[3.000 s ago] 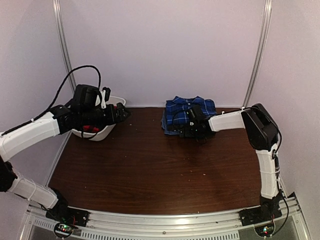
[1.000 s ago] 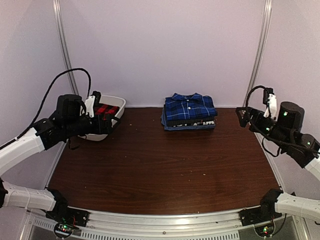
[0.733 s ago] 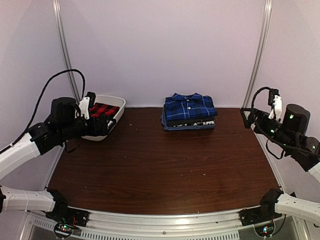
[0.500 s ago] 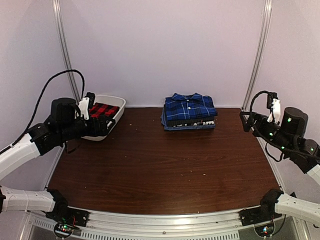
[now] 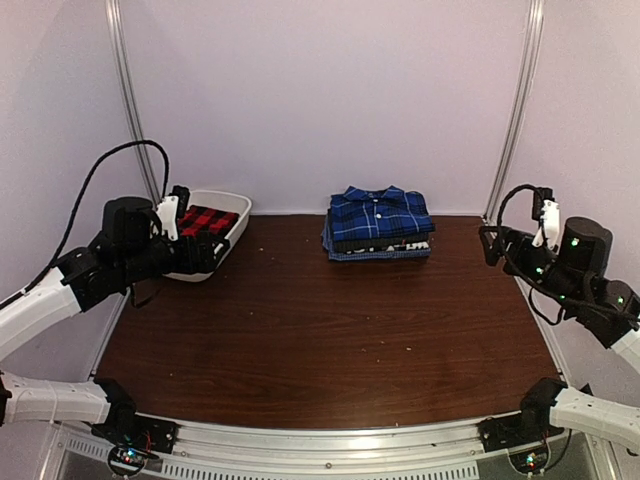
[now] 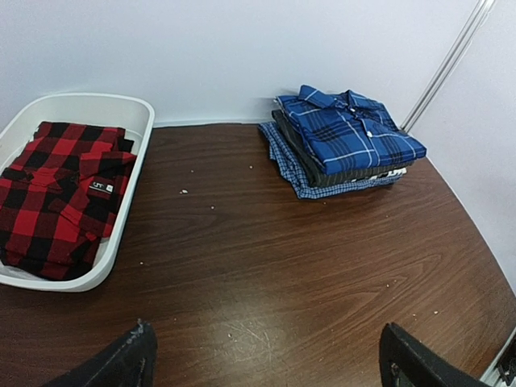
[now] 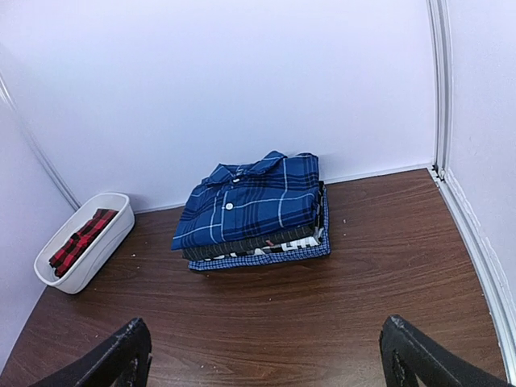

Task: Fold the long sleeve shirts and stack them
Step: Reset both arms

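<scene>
A folded stack stands at the back middle of the table: the blue-and-black plaid shirt (image 5: pixel 381 212) (image 6: pixel 351 130) (image 7: pixel 254 201) on top, the dark charcoal striped shirt (image 7: pixel 242 243) under it, and a small-check blue shirt (image 7: pixel 266 256) at the bottom. The red-and-black plaid shirt (image 5: pixel 205 220) (image 6: pixel 58 189) (image 7: pixel 81 236) lies folded in the white tub (image 5: pixel 228 242) (image 6: pixel 121 234) at the back left. My left gripper (image 5: pixel 195 255) (image 6: pixel 266 371) is open and empty, raised beside the tub. My right gripper (image 5: pixel 490 243) (image 7: pixel 266 367) is open and empty, raised at the right edge.
The dark wood table (image 5: pixel 320 330) has small crumbs scattered on it. Walls close the back and both sides, with metal rails (image 5: pixel 515 105) at the corners. A metal frame (image 5: pixel 330 445) runs along the near edge.
My right gripper let go of the stack and pulled back to the right edge. My left gripper shifted a little left beside the tub.
</scene>
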Tool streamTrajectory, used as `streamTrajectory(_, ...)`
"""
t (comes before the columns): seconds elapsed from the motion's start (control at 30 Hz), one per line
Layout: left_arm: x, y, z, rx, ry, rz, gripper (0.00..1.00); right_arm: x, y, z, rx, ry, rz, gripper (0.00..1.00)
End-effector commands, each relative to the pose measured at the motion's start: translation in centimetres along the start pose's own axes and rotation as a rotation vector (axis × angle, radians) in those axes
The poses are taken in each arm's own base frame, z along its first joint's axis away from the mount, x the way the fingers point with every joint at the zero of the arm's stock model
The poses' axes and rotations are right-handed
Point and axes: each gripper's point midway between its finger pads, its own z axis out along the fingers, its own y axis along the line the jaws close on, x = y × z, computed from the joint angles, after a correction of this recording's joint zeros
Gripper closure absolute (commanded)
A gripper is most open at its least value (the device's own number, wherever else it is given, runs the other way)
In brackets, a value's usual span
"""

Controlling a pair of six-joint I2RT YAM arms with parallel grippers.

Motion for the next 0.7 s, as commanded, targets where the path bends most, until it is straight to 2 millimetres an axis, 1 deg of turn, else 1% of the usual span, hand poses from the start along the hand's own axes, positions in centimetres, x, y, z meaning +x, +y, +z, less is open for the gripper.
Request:
streamTrajectory(0.0,-0.6,0.5,0.0,-0.018,-0.043,0.011,0.02,0.3,-0.3,0.4,0.017,-0.011,-0.012,0.00)
streamTrajectory(0.07,-0.4,0.9,0.1,-0.035,-0.044,0.008,0.02,0.5,-0.3,0.6,0.018,-0.011,-0.012,0.00)
streamTrajectory(0.13,-0.2,1.2,0.3,-0.050,-0.048,0.007,0.02,0.8,-0.7,0.9,0.044,-0.007,-0.008,0.00)
streamTrajectory(0.2,-0.2,0.9,0.4,-0.028,-0.069,0.010,0.02,1.1,-1.0,1.3,0.065,-0.002,-0.009,0.00)
streamTrajectory(0.3,-0.4,0.5,0.2,-0.001,-0.089,0.016,0.02,1.4,-0.8,1.7,0.048,-0.009,-0.004,0.00)
streamTrajectory(0.43,-0.9,0.8,-0.2,-0.017,-0.114,0.024,0.02,1.7,-0.8,2.0,0.050,-0.006,-0.002,0.00)
streamTrajectory(0.67,-0.8,1.1,-0.2,-0.033,-0.107,0.032,0.03,1.8,-1.0,2.1,0.061,-0.005,-0.017,0.00)
